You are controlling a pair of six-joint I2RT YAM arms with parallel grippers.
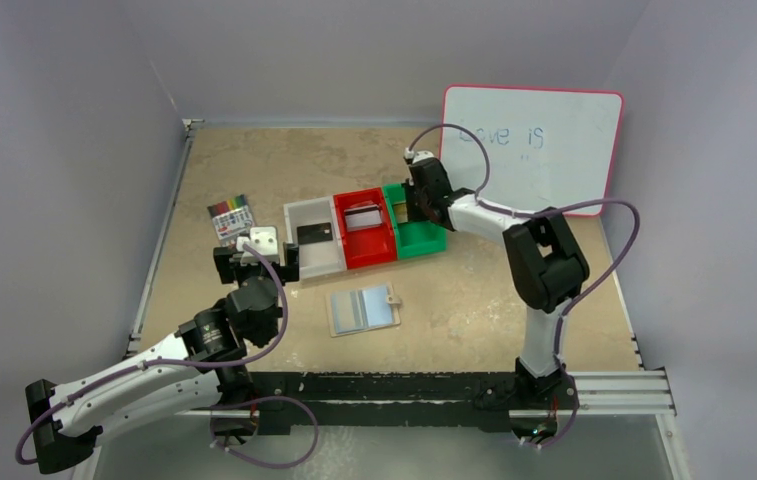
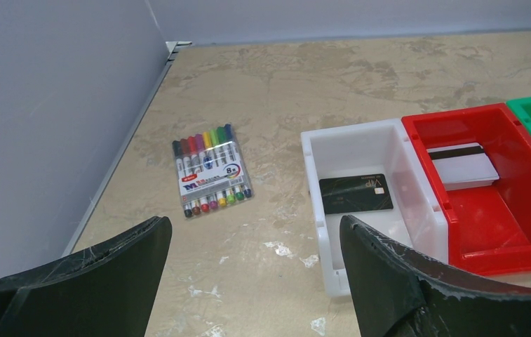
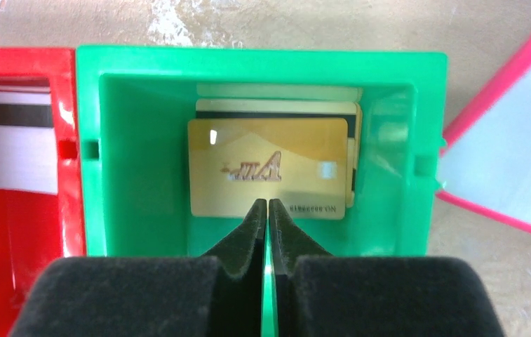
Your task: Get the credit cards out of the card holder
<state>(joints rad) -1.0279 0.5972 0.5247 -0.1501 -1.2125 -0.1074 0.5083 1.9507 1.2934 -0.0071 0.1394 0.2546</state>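
gold card (image 3: 269,161), just beyond right end effector (image 3: 268,206)

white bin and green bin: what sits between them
The red bin, with a silver-grey card lying in it; the top view shows all three in a row.

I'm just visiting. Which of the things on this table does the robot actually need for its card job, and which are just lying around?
For the job: card holder, lying open; black card in the white bin; silver-grey card in the red bin; gold card in the green bin.
Just lying about: marker pack; whiteboard.
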